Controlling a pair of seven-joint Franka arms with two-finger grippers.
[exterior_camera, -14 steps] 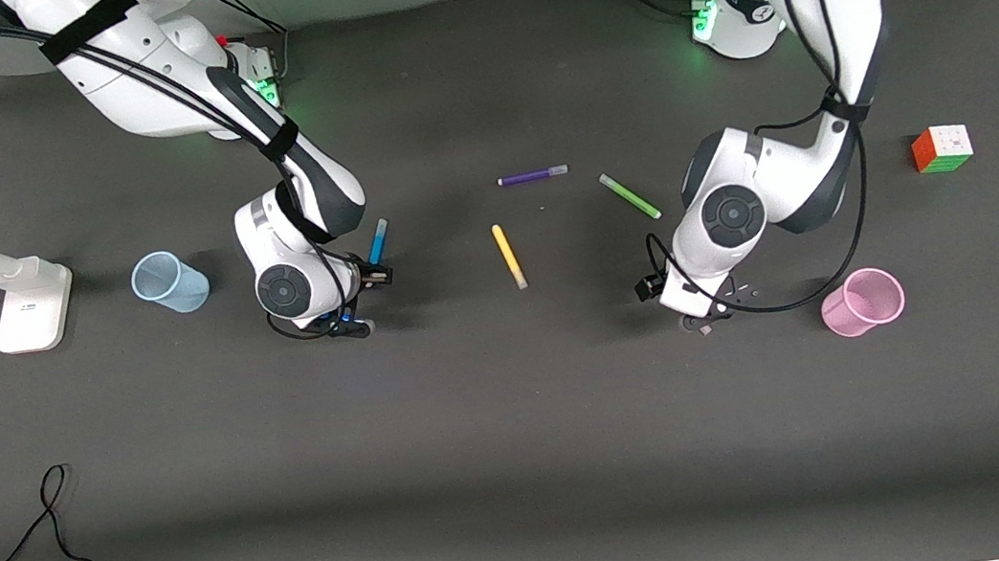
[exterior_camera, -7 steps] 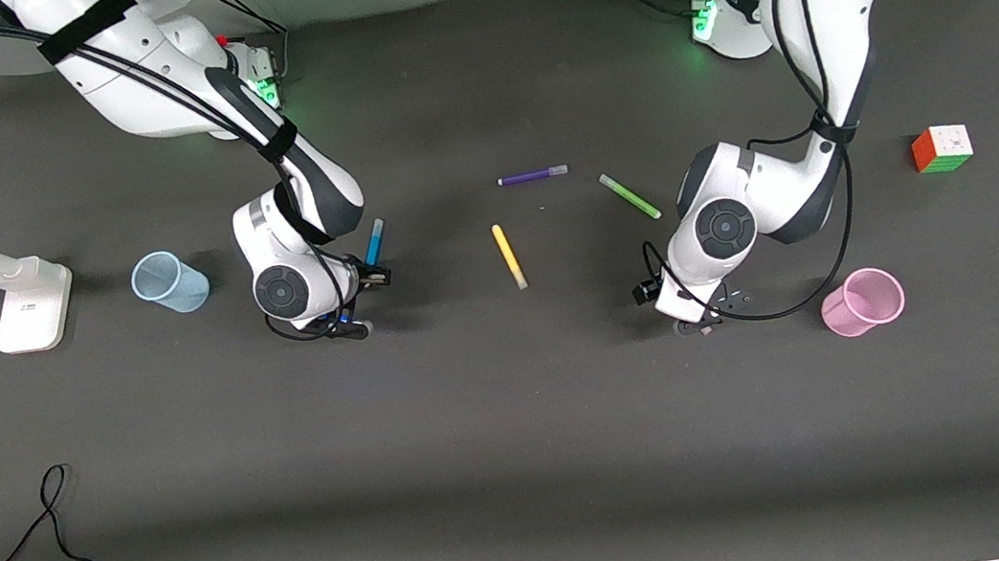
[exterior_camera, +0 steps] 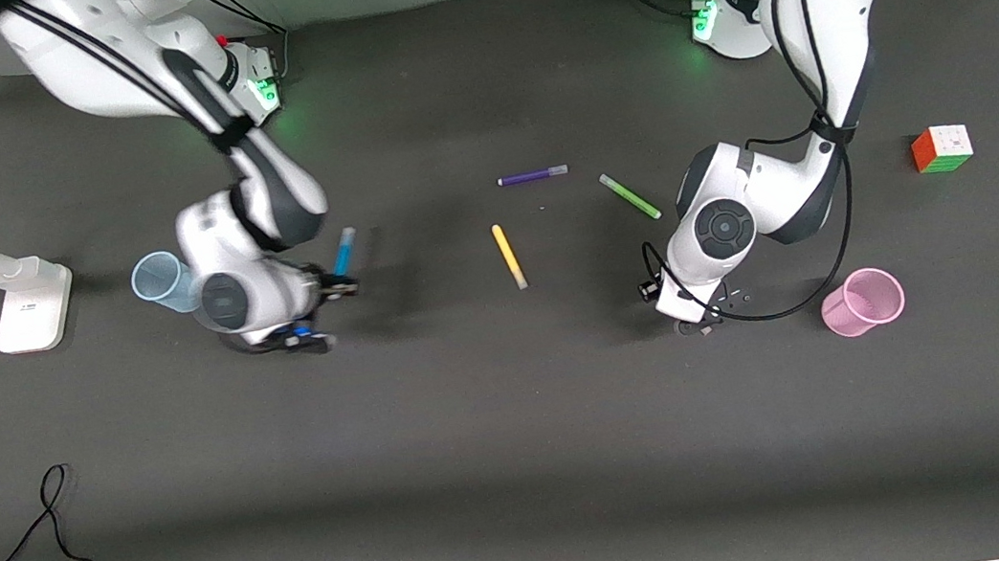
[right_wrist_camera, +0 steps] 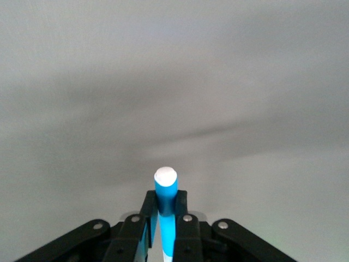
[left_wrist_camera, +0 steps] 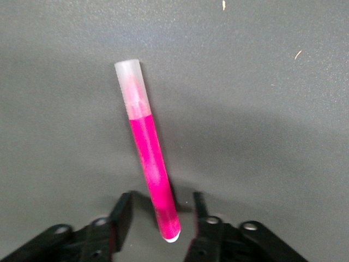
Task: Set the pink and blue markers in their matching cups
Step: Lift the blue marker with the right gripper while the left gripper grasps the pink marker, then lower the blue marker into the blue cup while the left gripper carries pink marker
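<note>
One magenta marker (left_wrist_camera: 148,158), frosted cap.

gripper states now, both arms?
Left gripper: open, fingers either side of the pink marker, not clamped.
Right gripper: shut on the blue marker.

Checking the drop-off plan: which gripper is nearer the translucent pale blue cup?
Right. The right gripper, shut on the bright blue marker, is beside the translucent pale blue cup; the left gripper is near the pink mesh cup.
</note>
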